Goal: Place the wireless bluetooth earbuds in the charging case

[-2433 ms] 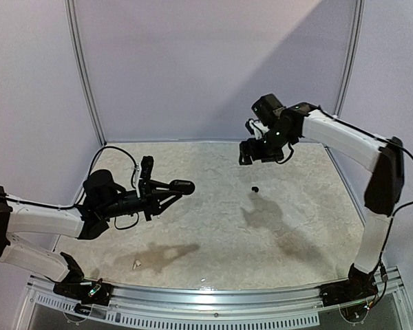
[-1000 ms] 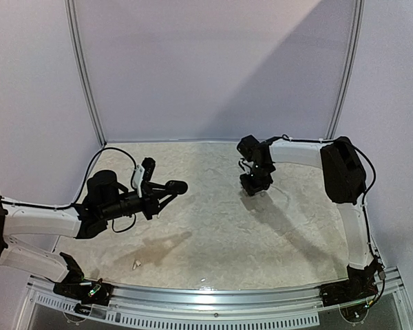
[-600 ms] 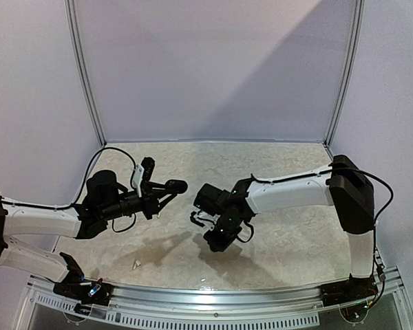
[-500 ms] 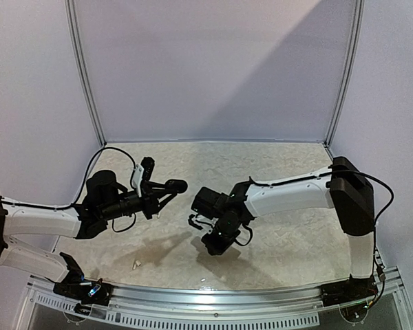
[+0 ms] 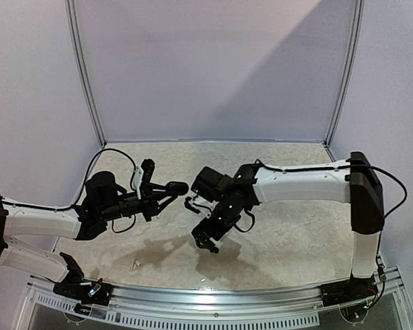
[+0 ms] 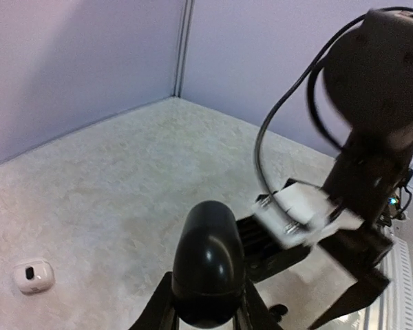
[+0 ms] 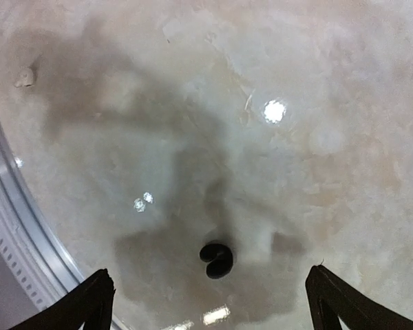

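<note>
Above the bench, the right hand is held spread wide, grasping nothing; the left hand is clenched on the black charging case. The black earbud is seen lying on the bench directly beneath the right hand, centred between its fingers; that hand is judged nearer.

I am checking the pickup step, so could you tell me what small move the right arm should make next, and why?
Probably lower the right gripper straight down and close on the black earbud. Its jaws stand wide open, and the bud lies loose on the table between them, while the left gripper holds the black case aloft.
</note>
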`<state>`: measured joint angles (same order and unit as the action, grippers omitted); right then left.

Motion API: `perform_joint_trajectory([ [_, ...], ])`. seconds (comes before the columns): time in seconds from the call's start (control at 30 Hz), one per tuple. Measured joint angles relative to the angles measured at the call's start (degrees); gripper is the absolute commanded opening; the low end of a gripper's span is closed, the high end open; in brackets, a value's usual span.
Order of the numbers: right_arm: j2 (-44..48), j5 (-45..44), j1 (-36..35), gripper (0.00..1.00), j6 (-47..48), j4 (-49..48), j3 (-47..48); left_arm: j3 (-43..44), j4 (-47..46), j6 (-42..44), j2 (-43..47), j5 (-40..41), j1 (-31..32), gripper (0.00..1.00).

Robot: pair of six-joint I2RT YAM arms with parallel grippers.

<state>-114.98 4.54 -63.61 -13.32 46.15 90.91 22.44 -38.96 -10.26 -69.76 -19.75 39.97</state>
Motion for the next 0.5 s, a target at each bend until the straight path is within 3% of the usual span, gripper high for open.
perform_joint_trajectory([
  [0.1, 6.84, 0.20, 0.81, 0.99, 3.93, -1.03, 0.13, -0.13, -2.43, 1.38, 0.00, -2.93, -0.39, 0.00],
  [0.27, 19.34, 4.81, 2.64, 0.99, 12.87, -10.91, 0.35, -0.22, -6.71, 1.86, 0.00, -12.48, -0.37, 0.00],
  [0.5, 15.52, 7.26, 2.95, 0.92, 21.64, -14.32, 6.01, -0.22, -8.74, 1.64, 0.00, -20.31, -0.37, 0.00],
])
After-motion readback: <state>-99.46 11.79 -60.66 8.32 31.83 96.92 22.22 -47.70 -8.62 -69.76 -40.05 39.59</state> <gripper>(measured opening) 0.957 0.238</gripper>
